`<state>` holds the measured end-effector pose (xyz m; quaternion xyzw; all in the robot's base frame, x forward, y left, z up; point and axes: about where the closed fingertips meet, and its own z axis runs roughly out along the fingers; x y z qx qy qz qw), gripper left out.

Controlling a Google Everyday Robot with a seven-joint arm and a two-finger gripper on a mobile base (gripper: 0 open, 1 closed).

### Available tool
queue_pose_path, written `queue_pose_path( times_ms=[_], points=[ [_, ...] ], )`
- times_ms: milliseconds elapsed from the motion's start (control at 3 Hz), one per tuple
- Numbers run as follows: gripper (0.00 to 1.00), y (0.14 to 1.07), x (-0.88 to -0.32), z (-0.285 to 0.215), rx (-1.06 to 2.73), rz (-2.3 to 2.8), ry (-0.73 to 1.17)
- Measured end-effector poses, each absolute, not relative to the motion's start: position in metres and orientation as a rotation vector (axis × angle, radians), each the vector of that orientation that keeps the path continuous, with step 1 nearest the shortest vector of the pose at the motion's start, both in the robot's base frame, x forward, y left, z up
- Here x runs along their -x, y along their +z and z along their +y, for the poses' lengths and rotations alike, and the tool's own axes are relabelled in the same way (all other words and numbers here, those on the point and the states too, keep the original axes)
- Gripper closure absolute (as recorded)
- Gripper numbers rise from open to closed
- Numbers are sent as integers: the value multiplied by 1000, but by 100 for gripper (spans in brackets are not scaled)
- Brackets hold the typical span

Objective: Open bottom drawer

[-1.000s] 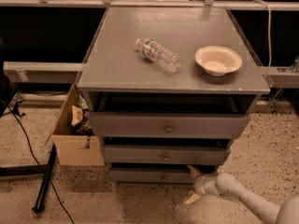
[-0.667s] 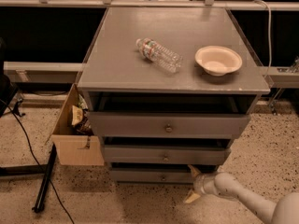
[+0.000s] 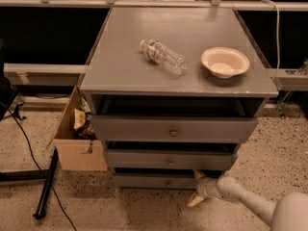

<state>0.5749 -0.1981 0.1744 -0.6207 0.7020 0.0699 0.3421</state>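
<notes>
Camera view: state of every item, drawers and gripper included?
Top drawer: partly open.
Middle drawer: slightly open.
Bottom drawer: barely ajar.
Water bottle: lying on its side.
Bowl: upright, empty.
Cardboard box: open-topped, items inside.
Gripper: open, at the Bottom drawer's right end.

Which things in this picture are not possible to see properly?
Camera view:
- Inside of the bottom drawer: hidden under the middle drawer.
- Its right end: covered by the gripper, open beside it; contact unclear.
- Robot arm: cut off by the lower right edge.
</notes>
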Motion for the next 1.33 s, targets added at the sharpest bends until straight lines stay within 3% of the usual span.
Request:
queue_pose_path(
  times_ms=[1333],
  points=[
    [0,159,-578,-182,1627,1939,340]
  ],
)
